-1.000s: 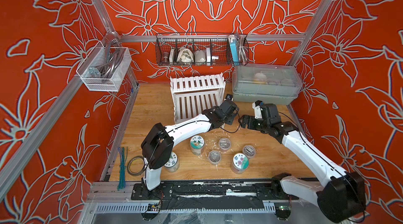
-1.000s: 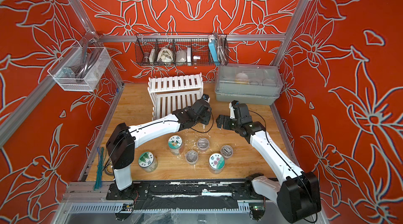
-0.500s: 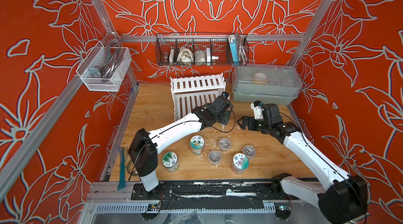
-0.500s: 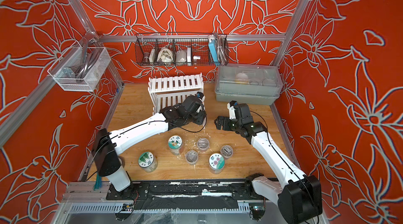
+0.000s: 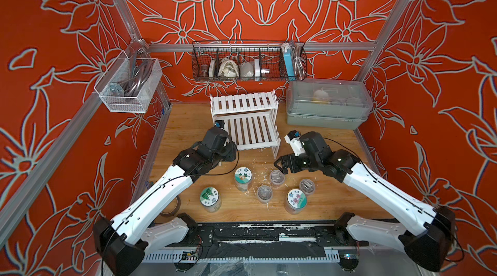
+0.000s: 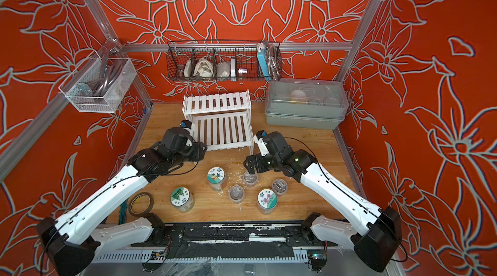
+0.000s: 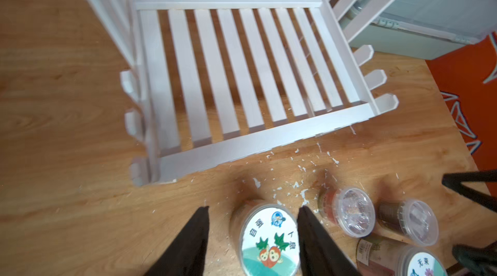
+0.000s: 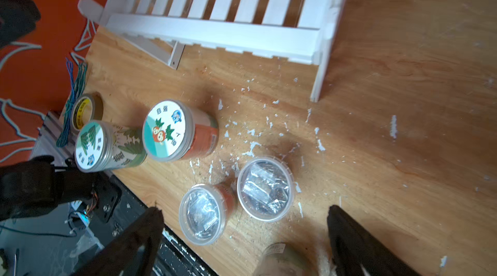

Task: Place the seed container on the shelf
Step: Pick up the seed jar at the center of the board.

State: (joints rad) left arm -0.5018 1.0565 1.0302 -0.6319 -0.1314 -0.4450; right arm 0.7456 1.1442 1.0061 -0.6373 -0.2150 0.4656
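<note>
- Hovering spread near round clear carrot-lidded seed container (image 7: 270, 239): left end effector (image 7: 251, 208).
- Standing on wooden bench (image 5: 185, 132), before white slatted two-tier shelf (image 5: 248, 129).
- Spread wide, holding nothing: right end effector (image 8: 244, 211).

White two-tier shelf (image 5: 259, 144), upright; six seed containers (image 5: 243, 177) upright before it

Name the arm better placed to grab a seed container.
Right, probably. In its wrist view the open left end effector frames the carrot-label seed jar between its fingertips, with the shelf just ahead. The right end effector is lower and open wider, and two clear-lidded cups sit side by side before it, one about centred.
</note>
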